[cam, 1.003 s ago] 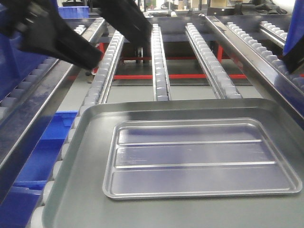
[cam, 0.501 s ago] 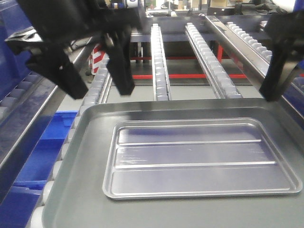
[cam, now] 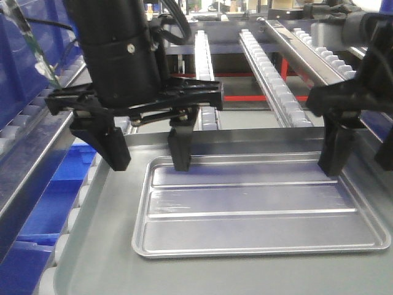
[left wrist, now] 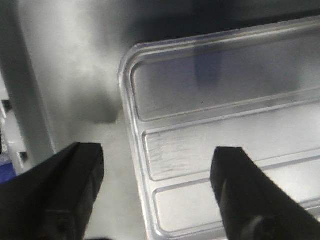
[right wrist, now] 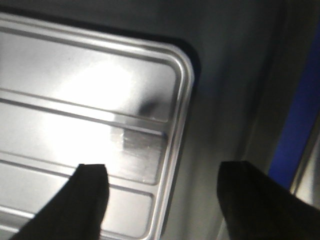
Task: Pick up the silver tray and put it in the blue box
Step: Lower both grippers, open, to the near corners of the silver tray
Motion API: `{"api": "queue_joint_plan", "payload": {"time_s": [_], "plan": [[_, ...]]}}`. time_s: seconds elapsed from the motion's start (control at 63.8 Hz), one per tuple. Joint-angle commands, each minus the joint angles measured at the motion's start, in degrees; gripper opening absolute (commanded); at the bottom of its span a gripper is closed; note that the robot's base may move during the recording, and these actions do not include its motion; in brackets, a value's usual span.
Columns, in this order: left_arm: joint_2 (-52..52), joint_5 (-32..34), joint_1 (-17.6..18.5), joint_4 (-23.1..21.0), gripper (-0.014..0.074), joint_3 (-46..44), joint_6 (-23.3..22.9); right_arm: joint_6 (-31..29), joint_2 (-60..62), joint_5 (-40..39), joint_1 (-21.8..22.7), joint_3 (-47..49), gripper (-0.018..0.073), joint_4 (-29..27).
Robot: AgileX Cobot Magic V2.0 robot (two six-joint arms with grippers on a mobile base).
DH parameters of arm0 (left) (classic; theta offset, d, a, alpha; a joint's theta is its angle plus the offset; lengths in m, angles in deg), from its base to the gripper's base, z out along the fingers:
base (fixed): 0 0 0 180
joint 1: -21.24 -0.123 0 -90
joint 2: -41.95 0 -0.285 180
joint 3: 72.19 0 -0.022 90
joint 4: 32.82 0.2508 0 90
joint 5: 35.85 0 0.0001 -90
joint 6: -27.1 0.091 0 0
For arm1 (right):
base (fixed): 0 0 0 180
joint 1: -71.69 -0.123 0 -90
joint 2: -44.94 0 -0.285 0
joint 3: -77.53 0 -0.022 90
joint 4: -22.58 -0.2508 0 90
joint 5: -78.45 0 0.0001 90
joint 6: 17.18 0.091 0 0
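Observation:
The silver tray (cam: 258, 209), shiny with two raised ridges, lies flat inside a larger dull grey tray (cam: 104, 246). My left gripper (cam: 148, 158) is open and straddles the silver tray's left rim near its far corner, one finger outside and one over the floor; the left wrist view shows the gripper (left wrist: 157, 152) around the tray (left wrist: 225, 85). My right gripper (cam: 362, 158) is open and straddles the right rim; the right wrist view shows the gripper (right wrist: 167, 172) and the tray (right wrist: 75, 100). Part of the blue box (cam: 58, 200) shows low on the left, below the rollers.
Roller conveyor rails (cam: 206, 67) run away behind the trays. A sloped rail with rollers (cam: 37, 117) and dark blue crates (cam: 24, 55) line the left side. The grey tray's raised wall (left wrist: 30, 100) stands close beside my left outer finger. Blue (right wrist: 305, 110) shows beyond the right wall.
Both arms have come down and away from me, over the silver tray. Each open gripper now sits low over one end of the silver tray. The tray has not moved.

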Motion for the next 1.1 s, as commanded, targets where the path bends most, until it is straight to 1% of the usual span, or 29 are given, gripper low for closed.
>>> {"api": "queue_joint_plan", "payload": {"time_s": [0.0, 0.063, 0.125, 0.204, 0.282, 0.345, 0.877, 0.987, 1.081], "plan": [[2.3, 2.8, 0.1, 0.6, 0.0358, -1.9, -1.0, 0.1, 1.0, -3.0, 0.1, 1.9, 0.0439, 0.4], [2.3, 3.7, 0.1, 0.6, 0.0358, -1.9, -1.4, 0.1, 0.6, -3.5, 0.1, 1.9, 0.0386, 0.4], [2.3, 3.7, 0.1, 0.6, 0.0358, -1.9, -1.4, 0.1, 0.1, -3.9, 0.1, 1.9, 0.0363, 0.4], [2.2, 4.0, 0.1, 0.7, 0.0358, -1.9, -1.4, 0.1, -0.5, -4.7, 0.1, 1.9, 0.0362, 0.4], [2.2, 4.1, 0.1, 1.9, 0.0358, -1.9, -1.6, 0.2, -1.4, -5.1, 0.1, 1.9, 0.0362, 0.4], [2.2, 4.1, 0.1, 2.8, 0.0358, -1.9, -3.0, 0.7, -2.6, -5.3, 0.1, 1.9, 0.0362, 0.4], [0.4, 4.8, 0.1, 2.6, 0.0358, -1.9, -3.0, 2.0, -3.9, -7.6, 0.1, 1.9, 0.0361, 0.7], [-0.5, 4.5, 0.1, 2.3, 0.0358, -1.9, -3.0, 2.2, -4.0, -7.7, 0.1, 1.8, 0.036, 1.3], [-1.1, 4.4, 0.1, 2.1, 0.0358, -1.9, -3.0, 3.5, -4.0, -7.7, 0.2, 1.8, 0.0361, 3.1]]}}
